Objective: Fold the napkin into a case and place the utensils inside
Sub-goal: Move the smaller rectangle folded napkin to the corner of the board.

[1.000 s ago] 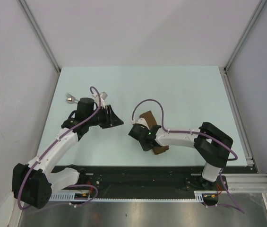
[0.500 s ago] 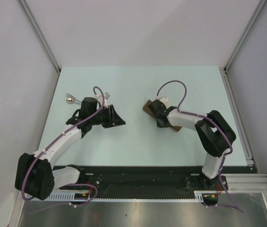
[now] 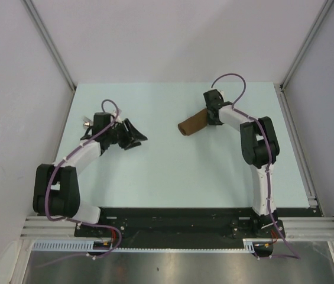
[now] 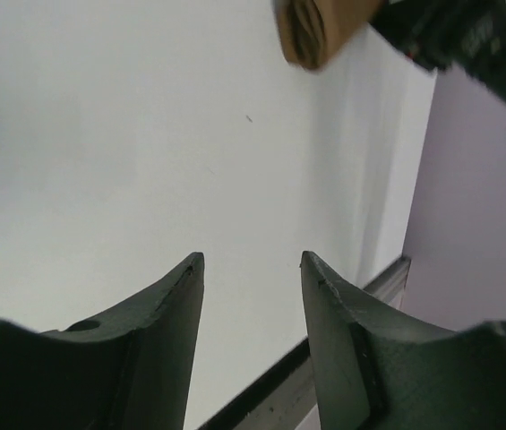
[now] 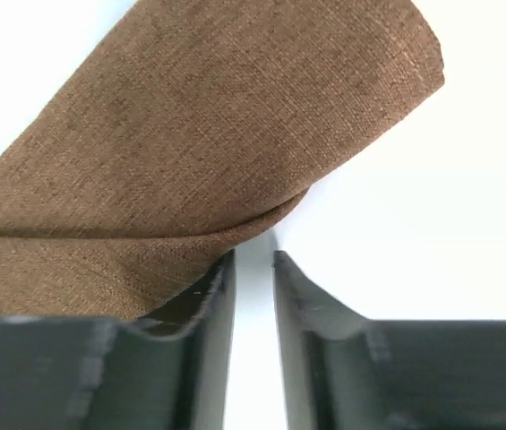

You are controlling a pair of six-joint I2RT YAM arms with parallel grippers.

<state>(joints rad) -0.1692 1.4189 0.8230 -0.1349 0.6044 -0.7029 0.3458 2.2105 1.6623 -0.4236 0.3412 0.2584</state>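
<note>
Seemingly the narrow dark-brown cloth case (image 3: 193, 122) is folded; left claw (image 4: 251, 260) and right claw (image 5: 254, 258) gape empty. Next: fetch the silver-headed utensils (image 3: 87, 123) at the tabletop's (image 3: 172, 177) nine o'clock.

Open lane across tabletop (image 3: 172, 177) centre and lower middle. Case (image 3: 193, 122) blocks upper right of centre; left arm (image 3: 78, 160) crowds utensils (image 3: 87, 123) upper left.

Folded brown woven case (image 5: 217, 134) lies diagonally on white table (image 5: 450, 233). Right gripper (image 5: 254, 260) tips narrowly parted, bare table between.
</note>
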